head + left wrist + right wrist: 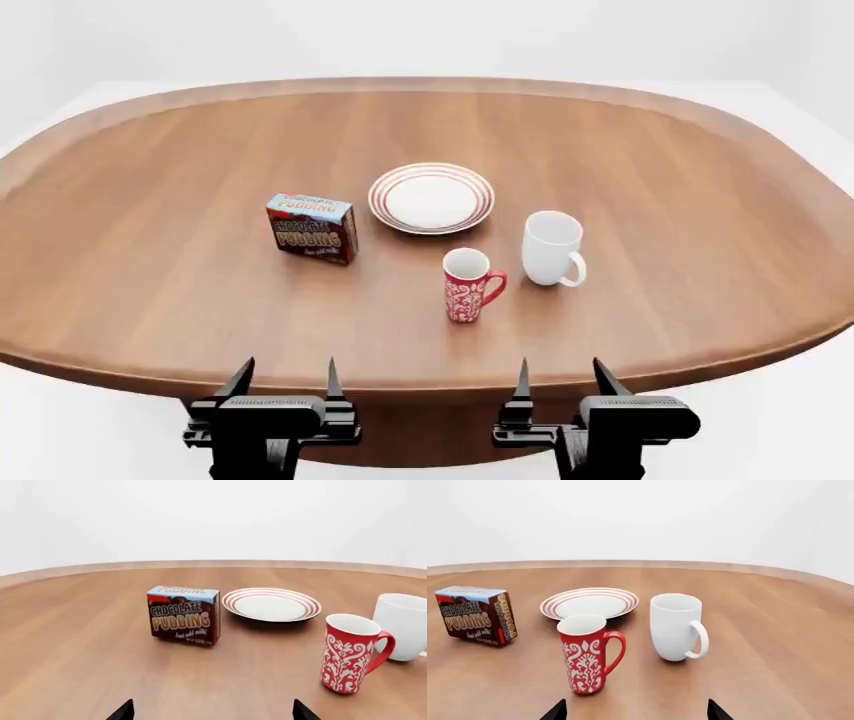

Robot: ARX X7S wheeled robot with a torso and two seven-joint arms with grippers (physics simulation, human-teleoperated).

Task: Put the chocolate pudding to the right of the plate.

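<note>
Round wooden table (160, 260) bearing four items: one chocolate pudding (312, 227) carton, one plate (431, 197), and two mugs, a red patterned mug (469, 285) and a white mug (553, 247). The carton stands upright just left of the plate. Left gripper (286, 385) and right gripper (561, 383) sit at the near table edge, fingers apart, holding nothing.
</note>
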